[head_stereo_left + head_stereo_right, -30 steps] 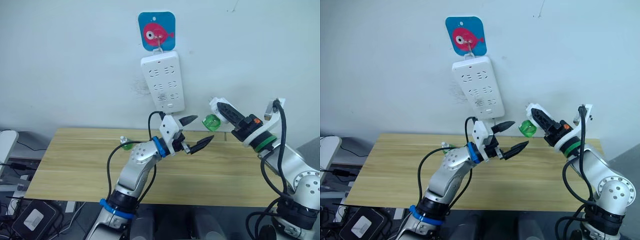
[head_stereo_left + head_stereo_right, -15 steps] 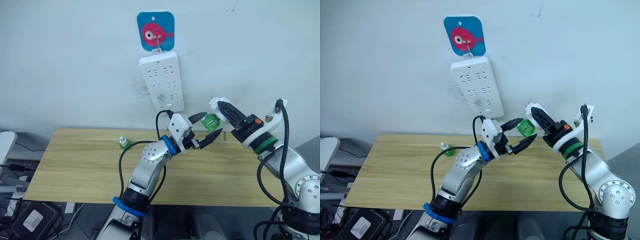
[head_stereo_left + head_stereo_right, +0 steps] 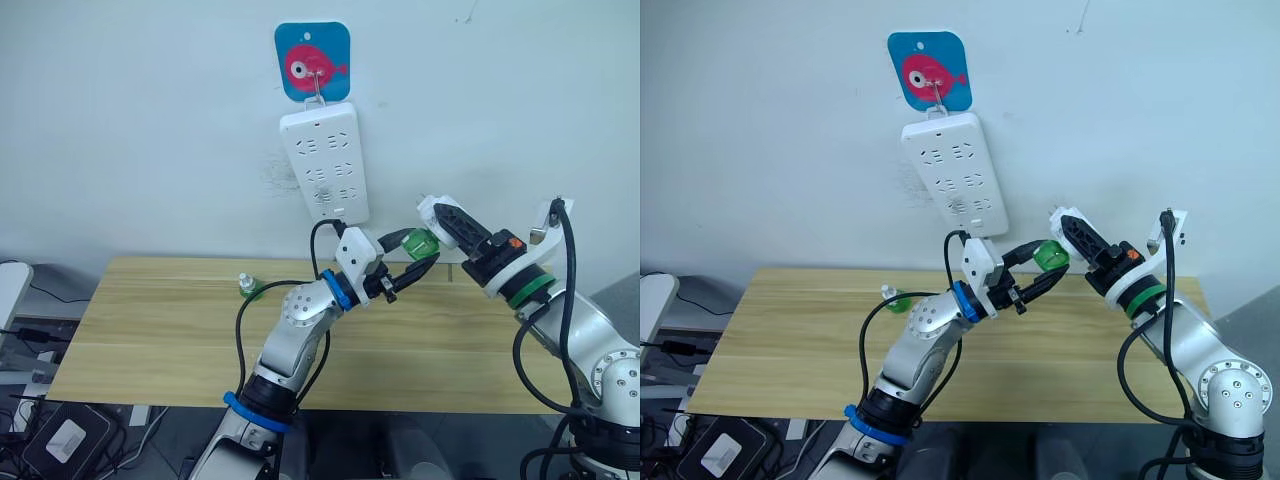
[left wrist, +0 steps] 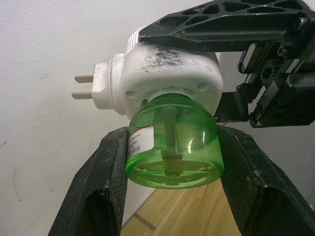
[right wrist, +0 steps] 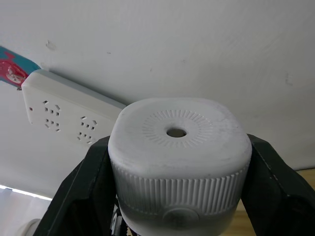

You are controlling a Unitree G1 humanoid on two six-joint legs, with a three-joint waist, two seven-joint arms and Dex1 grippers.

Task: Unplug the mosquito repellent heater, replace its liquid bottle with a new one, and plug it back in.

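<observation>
The right gripper (image 3: 437, 220) pinches the white mosquito repellent heater (image 4: 165, 73) up in the air above the table (image 3: 150, 330), and the left gripper (image 3: 418, 252) squeezes its liquid bottle (image 4: 172, 142) from both sides.

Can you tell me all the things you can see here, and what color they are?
mosquito repellent heater: one, white, unplugged, held up in the air in front of the wall
liquid bottle: one, green, still fitted under the heater
capped bottle: one, green with a white cap, standing at the back of the table
power strip: one, white, hanging on the wall
fish hook sticker: one, blue with a pink fish, on the wall above the power strip
table: one, light wood, against the wall
right gripper: black fingers, shut on the heater
left gripper: black fingers, one on each side of the liquid bottle
</observation>
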